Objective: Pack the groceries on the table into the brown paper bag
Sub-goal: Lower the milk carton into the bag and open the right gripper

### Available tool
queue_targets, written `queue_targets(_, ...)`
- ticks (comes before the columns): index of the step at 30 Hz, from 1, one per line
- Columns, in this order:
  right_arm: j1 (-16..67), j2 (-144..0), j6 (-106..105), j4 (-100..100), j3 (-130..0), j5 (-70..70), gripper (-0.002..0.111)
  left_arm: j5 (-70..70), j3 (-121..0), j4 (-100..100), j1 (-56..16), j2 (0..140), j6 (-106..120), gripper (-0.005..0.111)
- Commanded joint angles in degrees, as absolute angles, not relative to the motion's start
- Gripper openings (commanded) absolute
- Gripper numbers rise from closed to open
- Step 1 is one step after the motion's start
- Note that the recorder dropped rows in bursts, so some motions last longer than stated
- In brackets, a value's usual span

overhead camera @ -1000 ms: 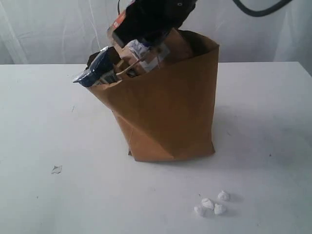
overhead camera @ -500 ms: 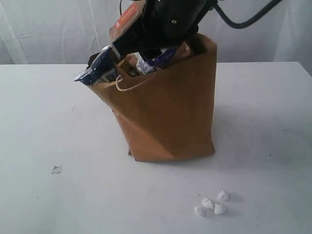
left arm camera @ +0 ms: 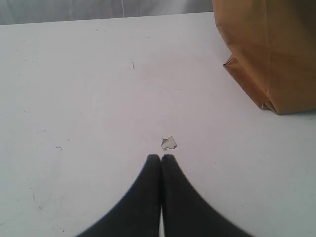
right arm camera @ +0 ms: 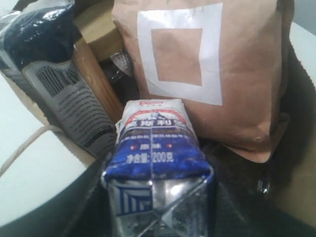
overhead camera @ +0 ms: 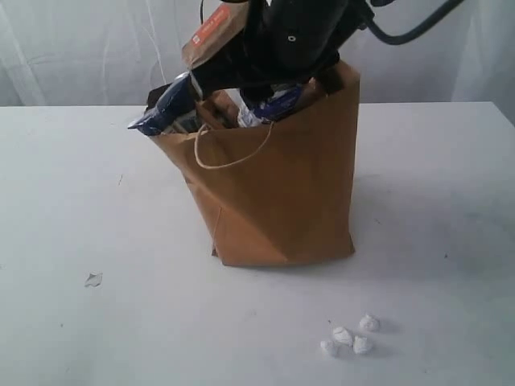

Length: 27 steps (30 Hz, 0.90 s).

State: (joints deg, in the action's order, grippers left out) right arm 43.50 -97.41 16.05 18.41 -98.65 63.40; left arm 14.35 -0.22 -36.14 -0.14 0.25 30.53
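Observation:
The brown paper bag (overhead camera: 278,193) stands upright in the middle of the table (overhead camera: 72,209); its lower corner shows in the left wrist view (left arm camera: 276,54). My right gripper (overhead camera: 275,90) is at the bag's mouth, shut on the small blue-white carton (right arm camera: 155,148), which I hold between dark fingers (right arm camera: 74,207). Just behind the carton the kraft pouch with orange strip (overhead camera: 213,30) rises out of the bag, its white-framed face (right arm camera: 212,74) close by. The long printed packet (overhead camera: 165,108) leans over the bag's left rim. My left gripper (left arm camera: 161,158) is shut and empty above bare table.
A small torn scrap (overhead camera: 93,280) lies on the table left of the bag, just beyond my left fingertips (left arm camera: 169,143). Several crumpled white bits (overhead camera: 350,336) sit near the front right. A paper-cord handle (overhead camera: 233,157) hangs down the bag's front. A black cable (overhead camera: 410,32) trails behind.
My right gripper has shifted right over the bag's mouth with the carton. The cord handle has dropped out over the bag's front. The left gripper has not moved.

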Motion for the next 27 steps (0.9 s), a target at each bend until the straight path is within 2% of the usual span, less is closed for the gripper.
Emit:
queue_targets(1, 43.3, -96.7, 16.8, 21.7, -98.7, 67.1, 0.046, 14.6, 0.0, -37.0, -0.1, 0.0, 30.4, 0.0)
queue_targets(7, 43.3, -96.9, 16.8, 28.7, -98.7, 67.1, 0.047, 14.6, 0.0, -37.0, -0.1, 0.0, 30.4, 0.0)
queue_targets(14, 43.3, -97.5, 21.7, 30.9, -98.7, 67.6, 0.058, 14.6, 0.0, -37.0, -0.1, 0.0, 30.4, 0.0)
queue_targets(27, 43.3, -97.5, 22.4, 30.9, -98.7, 62.8, 0.058, 14.6, 0.0, -37.0, -0.1, 0.0, 30.4, 0.0)
